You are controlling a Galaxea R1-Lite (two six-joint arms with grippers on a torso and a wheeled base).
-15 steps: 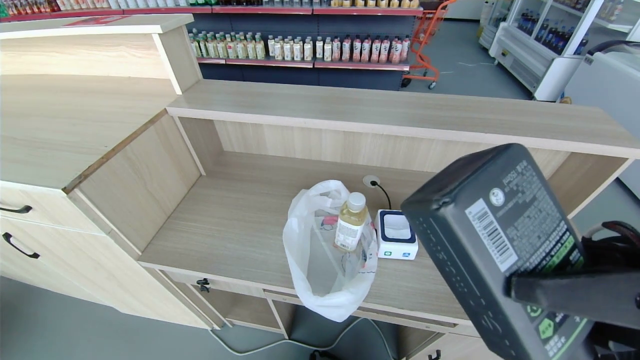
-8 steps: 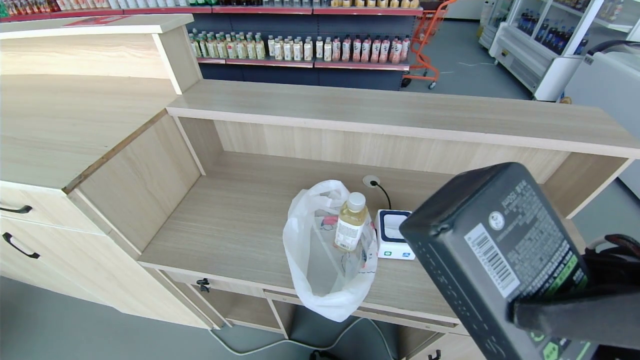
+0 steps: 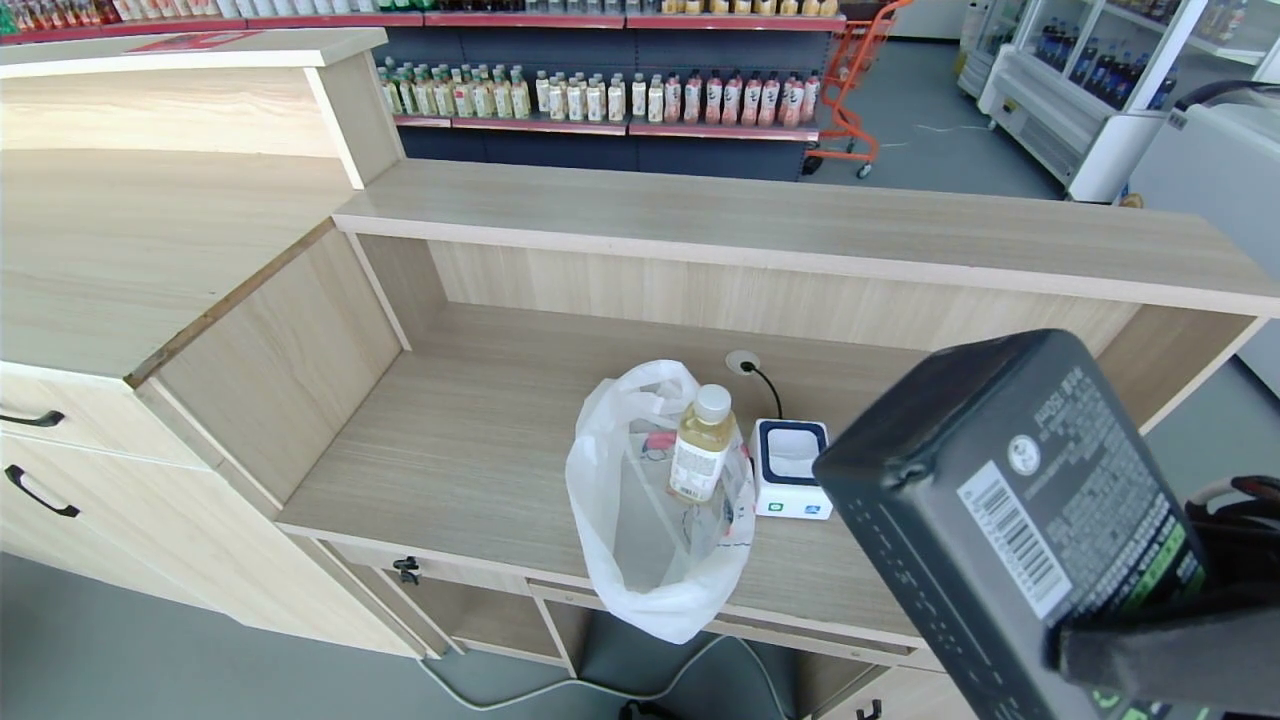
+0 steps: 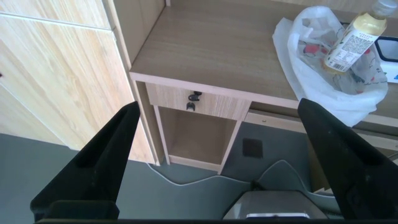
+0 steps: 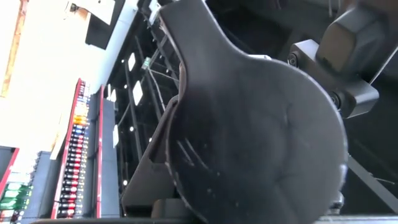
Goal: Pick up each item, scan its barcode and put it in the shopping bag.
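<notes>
- Dark pack (image 3: 1010,520): raised high, off to the scanner's (image 3: 792,468) right and on the robot's side of it, clear of the counter (image 3: 470,440). Its barcode (image 3: 1015,540) faces up, away from the scanner window.
- Right gripper (image 3: 1180,645): clamped on the pack's lower end, one finger lying across the printed face. The grip leaves the barcode uncovered, which looks deliberate for the scan.
- My read: you'd need to turn the pack over before that code can meet the upward-facing window.
- Scanner: sits flat on the counter, its cable (image 3: 765,380) running to a hole behind it.
- Shopping bag (image 3: 620,520): touching the scanner's left side, mouth open, so the drop after a scan is short.
- Bottle (image 3: 702,445): upright in the bag on the scanner side; likely done.
- Left gripper (image 4: 217,106): fingers spread wide, holding nothing, raised well above counter height, well left of the scanner.
</notes>
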